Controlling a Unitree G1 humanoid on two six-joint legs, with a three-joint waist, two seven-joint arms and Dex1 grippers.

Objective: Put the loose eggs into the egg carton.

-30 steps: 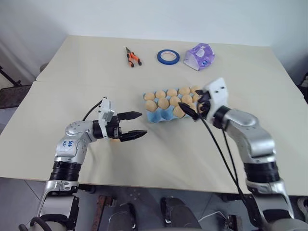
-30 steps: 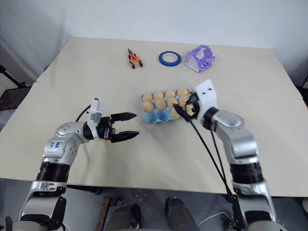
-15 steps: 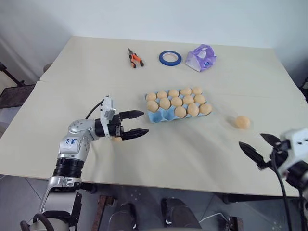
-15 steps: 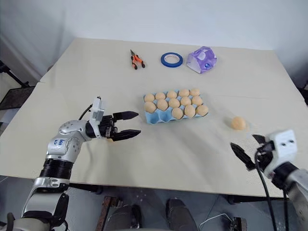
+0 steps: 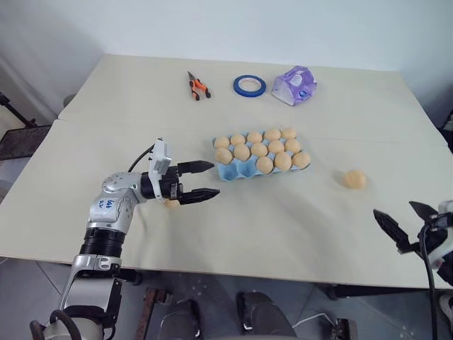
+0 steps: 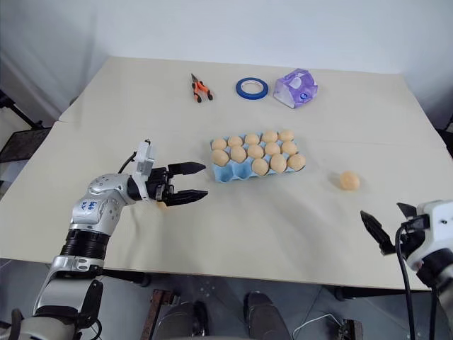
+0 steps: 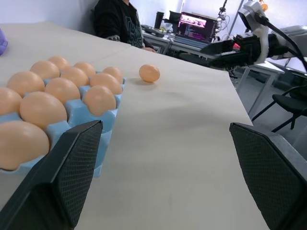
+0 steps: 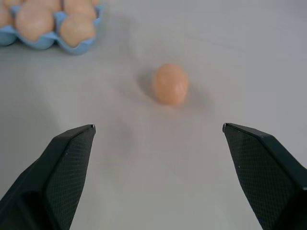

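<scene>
Right gripper (image 6: 388,228) pulled back from the egg carton (image 6: 249,159); its jaws are wide, like the left gripper (image 6: 190,181). 1 loose egg (image 6: 349,180) lies right of the carton. A bump could roll it off the tabletop (image 6: 283,219).

Egg carton (image 5: 260,157) sits mid-table (image 5: 212,234), eggs in its cups; 1 loose egg (image 5: 355,178) lies to its right, apart. Another egg (image 5: 173,204) lies left of the carton. Behind, left to right: pliers (image 5: 195,84), tape roll (image 5: 249,86), tissue pack (image 5: 295,83).
</scene>
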